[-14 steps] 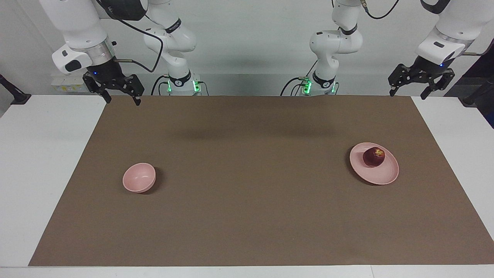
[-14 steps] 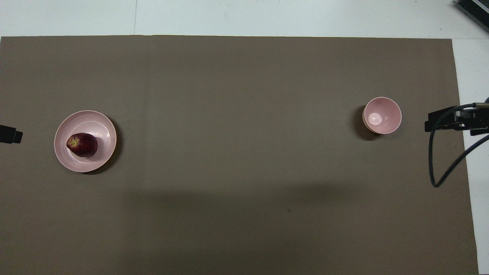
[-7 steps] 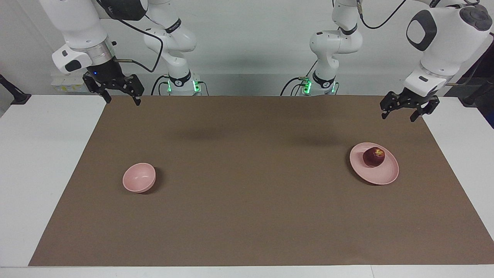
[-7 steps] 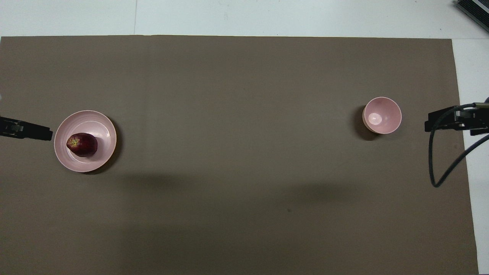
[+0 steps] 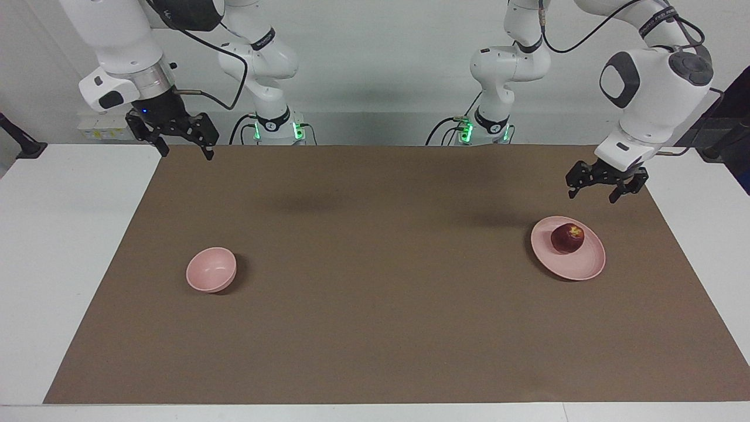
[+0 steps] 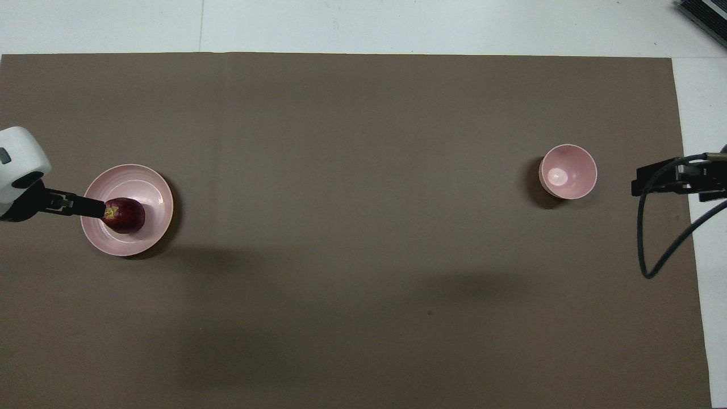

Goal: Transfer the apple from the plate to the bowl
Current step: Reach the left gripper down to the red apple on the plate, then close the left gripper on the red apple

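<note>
The dark red apple (image 5: 567,238) lies on the pale pink plate (image 5: 581,267) toward the left arm's end of the table. It also shows in the overhead view (image 6: 126,216) on the plate (image 6: 146,186). My left gripper (image 5: 590,197) is open and empty. It hangs in the air over the plate's edge, clear of the apple; from above (image 6: 85,205) its tip overlaps the apple. The small deep pink bowl (image 5: 211,269) stands empty toward the right arm's end, also seen from above (image 6: 568,170). My right gripper (image 5: 187,153) waits open and empty, raised over the brown mat's edge.
A brown mat (image 5: 375,328) covers most of the white table and carries both dishes. The right arm's black cable (image 6: 653,238) loops over the mat's edge beside the bowl.
My left gripper has come down and moved inward from the table's end toward the plate and apple. The right arm, the apple, the plate and the bowl have not moved.
</note>
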